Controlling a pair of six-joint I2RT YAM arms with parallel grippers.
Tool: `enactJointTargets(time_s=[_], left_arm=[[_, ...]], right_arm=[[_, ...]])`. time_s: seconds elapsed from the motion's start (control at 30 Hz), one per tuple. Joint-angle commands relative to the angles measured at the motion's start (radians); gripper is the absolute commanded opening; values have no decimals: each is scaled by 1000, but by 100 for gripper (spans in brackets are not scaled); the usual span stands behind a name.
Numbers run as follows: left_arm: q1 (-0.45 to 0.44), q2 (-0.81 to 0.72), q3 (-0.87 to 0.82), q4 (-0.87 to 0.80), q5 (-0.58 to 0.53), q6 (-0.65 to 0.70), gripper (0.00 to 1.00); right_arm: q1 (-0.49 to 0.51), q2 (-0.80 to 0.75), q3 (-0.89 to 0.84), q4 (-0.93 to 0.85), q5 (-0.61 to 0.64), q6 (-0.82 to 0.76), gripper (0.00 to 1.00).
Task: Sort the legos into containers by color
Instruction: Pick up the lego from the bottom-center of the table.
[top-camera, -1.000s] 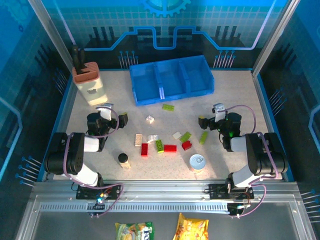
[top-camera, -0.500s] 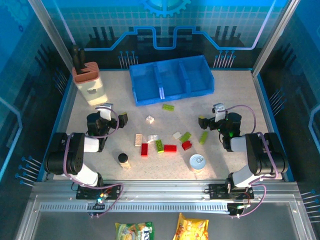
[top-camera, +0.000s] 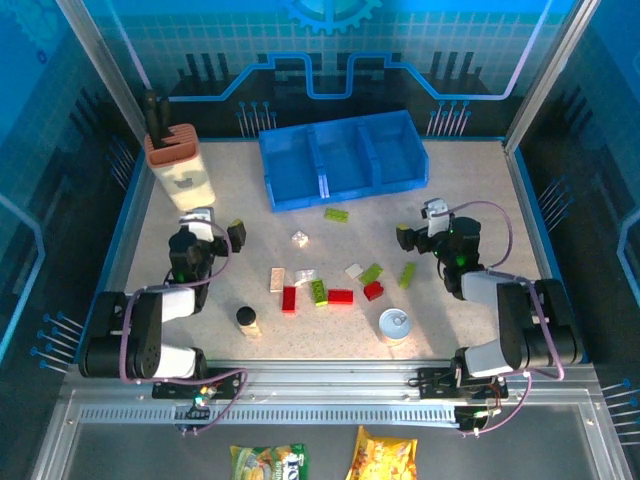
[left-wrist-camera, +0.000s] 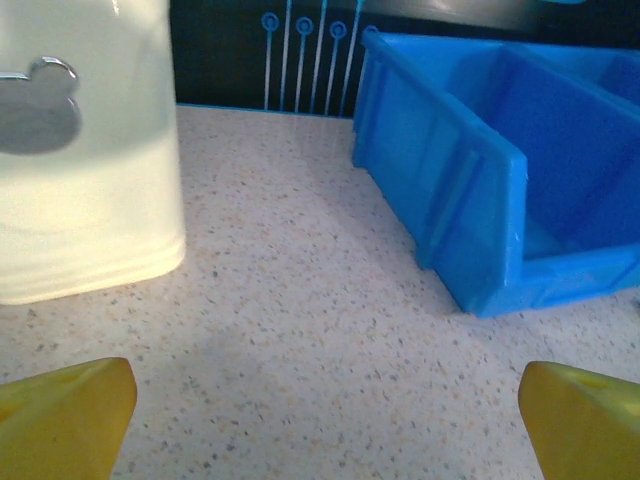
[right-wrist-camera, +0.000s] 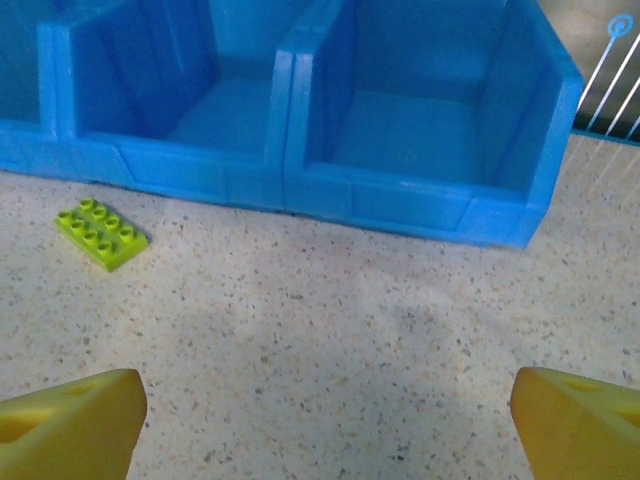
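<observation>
Notably, left gripper (left-wrist-camera: 327, 385) and right gripper (right-wrist-camera: 325, 400) stood wide open, empty. One green lego (right-wrist-camera: 102, 234) lay near bin (right-wrist-camera: 400, 200) front, long axis diagonal, ahead-left of right gripper, the nearer one.

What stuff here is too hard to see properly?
- Top view: little pale brick, too small to tell colour or shape.
- Left wrist view: cream holder, cut off by top and left edges.
- Right wrist view: blue bin, leftmost compartment cut off by left edge.
- Top view: yellow snack bag, cut off by bottom edge.
</observation>
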Motion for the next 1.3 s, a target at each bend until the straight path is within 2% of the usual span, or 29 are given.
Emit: enactJointTargets(time_s=[0.0,0.17,0.37,0.57,0.7,0.9,1.07,1.27], left_arm=[[-14,-44,86,-247,-52,-44,99],[-25,-113,159,-481,-88,-87,99],[-25,-184,284,-806,-93,-203,99],[-36,-174,419,-1042,1,-258,99],[-51,-145,523,-1208,63,-241,98],[-53,-127,652,-1388,134,-216,97],[-52,-112,752,-1522,169,-162,99],[-51,-103,758,-1517,153,-90,99]], right_arm=[[40,-54,40,-122,54,-36,94],[74,-110,91,-277,98,11,90],[122,-136,195,-511,146,75,85],[144,-165,283,-716,128,194,78],[215,-174,364,-910,158,229,74],[317,-165,489,-1183,177,298,68],[411,-168,538,-1364,169,297,67],[524,-142,559,-1516,208,331,67]])
